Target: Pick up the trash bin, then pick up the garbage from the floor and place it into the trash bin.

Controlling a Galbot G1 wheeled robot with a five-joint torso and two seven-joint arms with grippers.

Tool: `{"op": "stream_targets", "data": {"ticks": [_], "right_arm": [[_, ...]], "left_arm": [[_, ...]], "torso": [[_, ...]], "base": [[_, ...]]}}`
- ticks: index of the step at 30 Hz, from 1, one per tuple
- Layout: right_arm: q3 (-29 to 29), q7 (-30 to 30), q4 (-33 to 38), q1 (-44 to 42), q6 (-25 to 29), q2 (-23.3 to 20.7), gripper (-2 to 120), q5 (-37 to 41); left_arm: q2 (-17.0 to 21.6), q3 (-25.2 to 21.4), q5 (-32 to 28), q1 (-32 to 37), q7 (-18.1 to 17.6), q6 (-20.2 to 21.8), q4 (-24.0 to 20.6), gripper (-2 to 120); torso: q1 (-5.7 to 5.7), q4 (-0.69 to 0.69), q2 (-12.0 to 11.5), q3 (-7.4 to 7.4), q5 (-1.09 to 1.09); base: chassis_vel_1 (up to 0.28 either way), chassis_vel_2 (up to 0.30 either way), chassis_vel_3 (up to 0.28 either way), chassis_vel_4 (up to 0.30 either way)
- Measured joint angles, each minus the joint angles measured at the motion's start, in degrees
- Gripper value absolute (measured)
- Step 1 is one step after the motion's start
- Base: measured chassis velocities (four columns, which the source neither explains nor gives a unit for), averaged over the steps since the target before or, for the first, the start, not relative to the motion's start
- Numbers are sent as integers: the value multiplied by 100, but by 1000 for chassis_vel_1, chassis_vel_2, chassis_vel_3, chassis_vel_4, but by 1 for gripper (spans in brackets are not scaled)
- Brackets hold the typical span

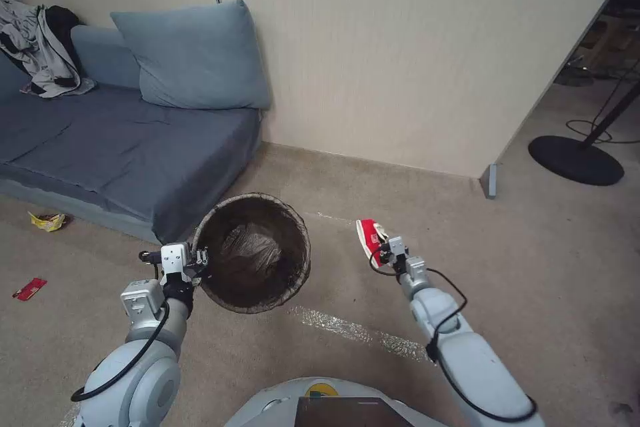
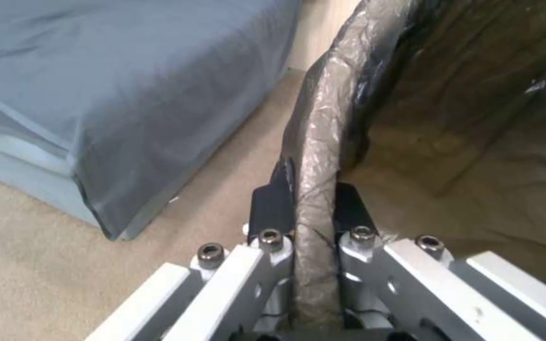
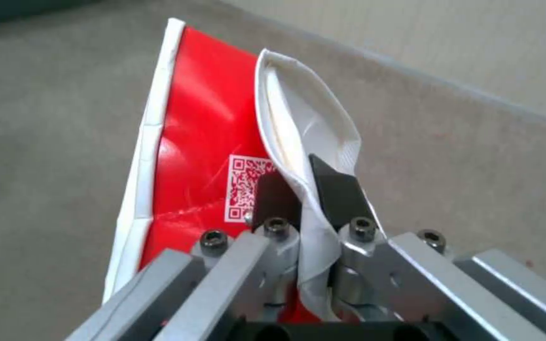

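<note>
The trash bin (image 1: pixel 257 252), round and lined with a dark brown bag, hangs in front of the sofa corner. My left gripper (image 1: pixel 199 259) is shut on its bag-covered rim (image 2: pixel 314 189), one finger inside and one outside. To the bin's right, my right gripper (image 1: pixel 381 247) is shut on a red-and-white paper carton (image 1: pixel 369 235), pinching its white flap (image 3: pixel 311 156) above the carpet. More garbage lies on the floor at the left: a yellow wrapper (image 1: pixel 48 220) by the sofa base and a small red wrapper (image 1: pixel 29 289).
A blue-grey sofa (image 1: pixel 113 147) with a cushion (image 1: pixel 193 57) and grey-white clothing (image 1: pixel 40 47) stands at the left. A beige wall (image 1: pixel 413 53) runs behind. A black round stand base (image 1: pixel 577 160) with cables sits at the right. A shiny tape strip (image 1: pixel 360 332) crosses the carpet.
</note>
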Motion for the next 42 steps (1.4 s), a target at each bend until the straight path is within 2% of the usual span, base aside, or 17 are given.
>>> {"op": "stream_targets", "data": {"ticks": [2, 4, 7, 8, 12, 14, 18, 19, 23, 25, 28, 29, 32, 34, 37, 38, 42], "right_arm": [[116, 0, 691, -320, -157, -272, 0, 279], [125, 0, 741, -341, -169, -290, 0, 302], [262, 37, 1620, -616, -392, -662, 0, 745], [262, 37, 1620, -616, -392, -662, 0, 745], [390, 83, 2406, -695, -681, -1149, 0, 1394], [413, 83, 2522, -694, -734, -1256, 0, 1530], [493, -36, 2973, -548, -948, -1949, 0, 2161], [493, -36, 2973, -548, -948, -1949, 0, 2161], [439, -409, 3228, -255, -1050, -2658, 0, 2714], [381, -471, 3265, -189, -1055, -2765, 0, 2803], [-172, -651, 3383, 351, -1147, -3088, 0, 3107], [-172, -651, 3383, 351, -1147, -3088, 0, 3107], [-1067, -655, 3424, 1150, -1247, -3147, 0, 3191], [-1276, -641, 3424, 1332, -1271, -3135, 0, 3198], [-2091, -580, 3397, 2054, -1365, -2997, 0, 3198], [-2091, -580, 3397, 2054, -1365, -2997, 0, 3198], [-2972, -445, 3315, 2777, -1456, -2715, 0, 3189]], "left_arm": [[-2, 16, 4, -1, -1, 4, 2, 0], [-2, 18, 4, -1, -1, 5, 2, 0], [6, 24, 4, -10, -2, 15, 16, 0], [6, 24, 4, -10, -2, 15, 16, 0], [11, 24, 8, -16, -3, 18, 34, 0], [11, 24, 8, -16, -3, 18, 35, 0], [14, 29, 15, -13, -5, 19, 47, 0], [14, 29, 15, -13, -5, 19, 47, 0], [6, 37, 30, -12, -2, 20, 47, 0], [6, 37, 32, -11, -1, 20, 47, 0], [8, 39, 48, -8, 3, 21, 44, 0], [8, 39, 48, -8, 3, 21, 44, 0], [-12, 37, 57, -3, 16, 25, 33, 0], [-19, 38, 58, -1, 19, 25, 32, 0], [-36, 59, 84, 5, 33, 27, 25, 0], [-36, 59, 84, 5, 33, 27, 25, 0], [-36, 55, 98, 22, 42, 27, -7, 0]], "torso": [[0, 0, 0, 0, 0], [0, 0, 0, 0, 0], [0, 0, 0, 0, 0], [0, 0, 0, 0, 0], [0, 1, 0, 0, 0], [0, 1, 0, 0, -1], [0, 2, 0, 0, 0], [0, 2, 0, 0, 0], [0, 1, 0, 0, -1], [0, 1, 0, 0, -1], [0, -1, 0, 0, -2], [0, -1, 0, 0, -2], [0, 2, 0, 0, -2], [0, 3, 0, 0, -2], [0, 0, 0, 0, -2], [0, 0, 0, 0, -2], [0, 2, 0, 1, -2]], "base": [[0, 0, 0, 0], [0, 0, 0, 0], [0, 0, 0, 0], [0, 0, 0, 0], [0, 0, 0, 0], [0, 0, 0, 0], [0, 0, 0, 0], [0, 0, 0, 0], [0, 0, 0, 0], [0, 0, 0, 0], [0, 0, 0, 0], [0, 0, 0, 0], [0, 0, 0, 0], [0, 0, 0, 0], [0, 0, 0, 0], [0, 0, 0, 0], [0, 0, 0, 0]]}}
